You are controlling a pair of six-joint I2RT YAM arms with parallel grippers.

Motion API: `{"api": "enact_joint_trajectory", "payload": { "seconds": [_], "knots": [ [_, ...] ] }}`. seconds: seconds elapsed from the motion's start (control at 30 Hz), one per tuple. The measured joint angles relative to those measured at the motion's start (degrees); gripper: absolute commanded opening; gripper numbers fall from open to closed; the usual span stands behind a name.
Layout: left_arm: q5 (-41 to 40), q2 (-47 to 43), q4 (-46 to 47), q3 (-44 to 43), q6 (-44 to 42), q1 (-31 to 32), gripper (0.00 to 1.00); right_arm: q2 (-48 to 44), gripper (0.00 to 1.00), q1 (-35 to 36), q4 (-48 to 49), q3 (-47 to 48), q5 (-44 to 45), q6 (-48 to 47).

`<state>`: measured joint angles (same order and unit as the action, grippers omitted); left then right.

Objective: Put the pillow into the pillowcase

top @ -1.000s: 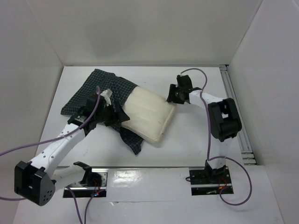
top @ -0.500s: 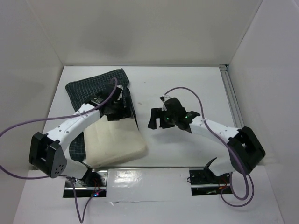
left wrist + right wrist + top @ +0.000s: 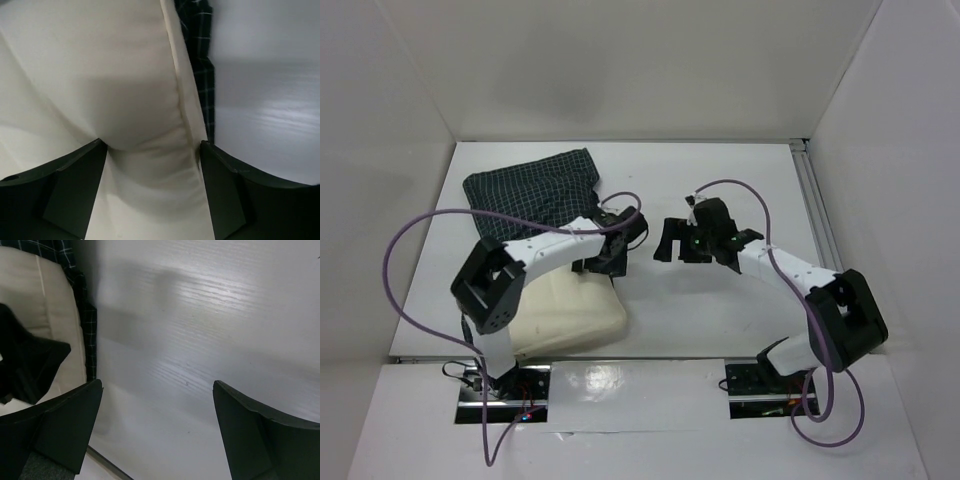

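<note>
**White table, pillow out of its case, one hand on it**

White walls box in a white table, and all the cloth sits toward its left side. The pillowcase lies fairly flat at the far left. The pillow lies nearer the arm bases, plump and cream. Its far end reaches up to the dark check, and a narrow strip of that cloth shows along its right edge. From where I stand nearly all of the pillow is bare, so I would say it has not gone in yet.

The left gripper is down on the pillow's far right edge. Its fingers stand fairly wide, one on each side of the seam. The stuffing fills the gap between them and puckers there, but the fingers are only starting to close on the pillow's edge, not yet gripping it.

The right gripper hangs over bare table just to the right of that edge. Its fingers are spread wide with nothing between them.

To my eye the work is at the lining-up stage, with the pillow not yet held and the sack unopened. I cannot make out where the mouth of the pillowcase is from any view. The next move seems to need the free right gripper to find that hem and pinch only the top layer. It would then lift to make an opening for the left to push the pillow's end into. Thin cloth tends to come up in both layers, and that is the risk I see.
</note>
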<state>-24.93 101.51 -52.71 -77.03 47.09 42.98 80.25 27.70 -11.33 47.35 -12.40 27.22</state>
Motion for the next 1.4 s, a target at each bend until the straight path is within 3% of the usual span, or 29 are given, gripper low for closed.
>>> {"api": "enact_joint_trajectory", "payload": {
  "seconds": [0.03, 0.07, 0.1, 0.27, 0.53, 0.83, 0.87, 0.9, 0.97, 1.0, 1.17, 1.4],
  "knots": [
    [-1.2, 2.1, -0.4, -0.3, 0.3, 0.2, 0.78, 0.7, 0.99, 0.0, 0.1, 0.0, -0.4, -0.1],
    [-2.4, 4.1, -0.9, -0.8, 1.1, 0.2, 0.22, 1.5, 0.99, 0.0, 0.2, 0.0, -0.7, -0.1],
    [-3.8, 5.8, -1.9, -1.5, 1.6, 0.2, 0.0, 2.1, 0.99, 0.0, 0.2, 0.0, -1.0, -0.2],
    [-5.5, 6.1, -7.2, -5.6, 0.9, -0.8, 0.0, 5.4, 1.0, 0.0, 2.2, 0.3, -4.3, -0.7],
    [8.0, -10.9, -3.0, -6.1, -7.4, -11.0, 0.0, 19.2, 1.0, 5.4, 10.3, 9.3, -10.4, -1.3],
    [14.5, -12.2, -2.2, -6.3, -11.2, -12.6, 0.0, 30.8, 1.0, 10.7, 12.4, 23.2, -9.6, -7.0],
    [14.9, -12.2, -2.2, -6.3, -11.4, -13.0, 0.0, 31.9, 0.9, 10.6, 12.2, 24.2, -9.2, -7.6],
    [15.3, -12.2, -2.2, -6.3, -11.6, -13.4, 0.0, 33.0, 0.73, 10.6, 12.3, 25.2, -9.0, -8.5],
    [15.9, -12.2, -2.1, -6.3, -12.2, -14.1, 0.0, 34.8, 0.08, 10.6, 12.5, 26.6, -9.0, -9.8],
    [16.3, -12.2, -2.1, -6.3, -12.4, -14.4, 0.0, 35.4, 0.0, 10.6, 12.8, 26.9, -9.4, -9.9],
    [16.1, -12.1, -1.7, -6.3, -12.1, -15.4, 0.0, 32.5, 0.0, 10.1, 15.4, 23.8, -12.7, -9.0],
    [16.6, -6.1, 1.2, -8.6, -10.7, -17.6, 0.0, 10.9, 0.0, 10.3, 10.7, 13.8, -16.5, -9.0]
  ]
}}
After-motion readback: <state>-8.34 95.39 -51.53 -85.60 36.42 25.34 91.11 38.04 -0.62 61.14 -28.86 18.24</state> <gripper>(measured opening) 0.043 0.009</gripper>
